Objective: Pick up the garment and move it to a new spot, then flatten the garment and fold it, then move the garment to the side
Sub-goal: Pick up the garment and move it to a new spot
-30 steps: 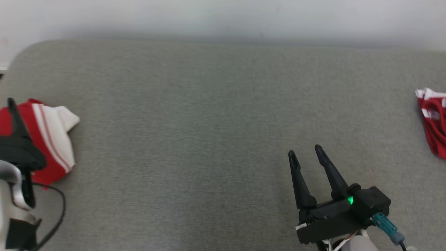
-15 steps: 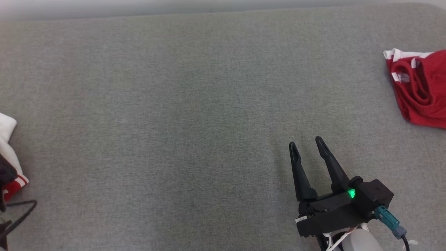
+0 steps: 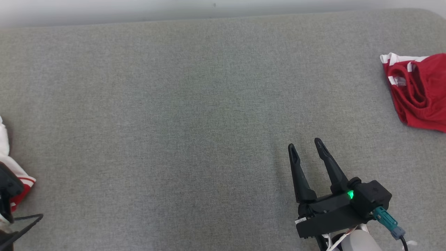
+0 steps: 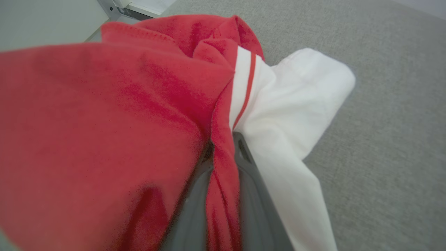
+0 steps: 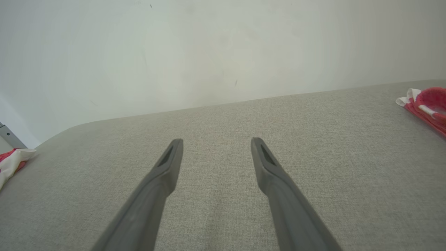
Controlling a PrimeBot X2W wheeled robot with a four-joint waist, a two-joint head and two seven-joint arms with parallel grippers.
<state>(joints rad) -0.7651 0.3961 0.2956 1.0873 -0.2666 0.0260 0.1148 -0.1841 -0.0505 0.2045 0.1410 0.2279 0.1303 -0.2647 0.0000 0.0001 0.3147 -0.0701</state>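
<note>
Stretching wide beneath both arms, the grey fabric-covered table (image 3: 195, 104) runs ahead of the right end effector (image 3: 304, 144) to a pale wall (image 5: 209, 52). Next in size is the garment (image 4: 104, 122), a bunched heap of red cloth with a white sleeve (image 4: 299, 104) edged by a red stripe. It sits at the table's left end, well apart from the right end effector and on its left.

The left end effector (image 4: 223, 143) is clamped on the garment, its two dark fingers (image 4: 251, 181) pinching a fold of red cloth. Red fabric bulges to the left of them and the white sleeve drapes over the right one.

A smaller all-red garment (image 3: 421, 94) with white-striped trim lies crumpled ahead and far to the right of the right end effector. That end effector is low over bare table, its fingers spread apart with nothing between them and a green light (image 3: 351, 194) glowing on its body. A small white label (image 3: 400, 82) shows inside the smaller garment's neck, its print too small to read.
</note>
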